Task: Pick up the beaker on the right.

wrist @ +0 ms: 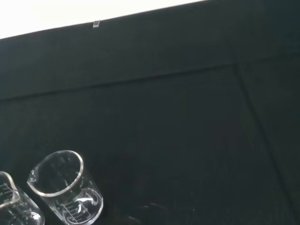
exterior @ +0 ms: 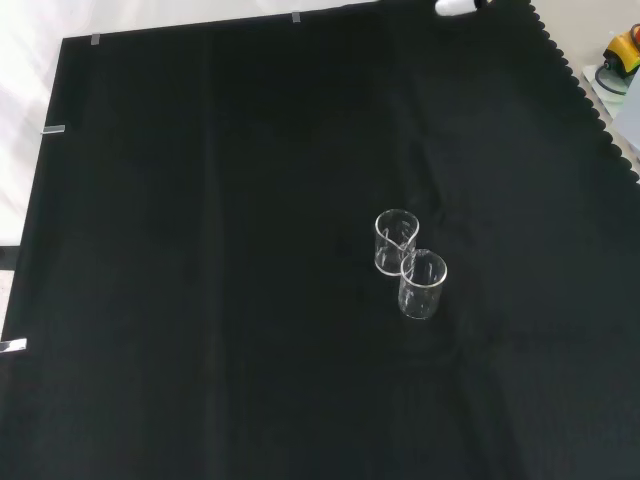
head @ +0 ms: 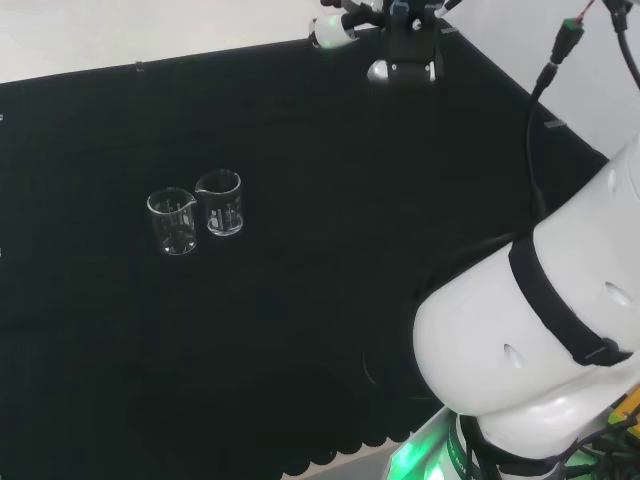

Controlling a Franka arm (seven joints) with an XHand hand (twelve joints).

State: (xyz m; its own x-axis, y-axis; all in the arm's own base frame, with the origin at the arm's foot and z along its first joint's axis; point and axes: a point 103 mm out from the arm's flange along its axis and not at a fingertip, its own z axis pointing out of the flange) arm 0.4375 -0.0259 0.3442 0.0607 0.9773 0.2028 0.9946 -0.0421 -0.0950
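Your robot arm (head: 540, 330) has bulky, glossy white rounded links, a black strap (head: 560, 310) around one, and a thin black cable (head: 535, 150).

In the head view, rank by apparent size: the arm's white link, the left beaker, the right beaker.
1. White link, by far the largest, being nearest the camera.
2. Left beaker and right beaker: alike, unranked.

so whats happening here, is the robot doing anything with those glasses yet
Not yet. Two clear glass beakers stand upright, side by side and close together, on the black cloth: the left beaker and the right beaker, as the head view shows them. Both look empty. Nothing is touching either one, so the pickup has not begun.
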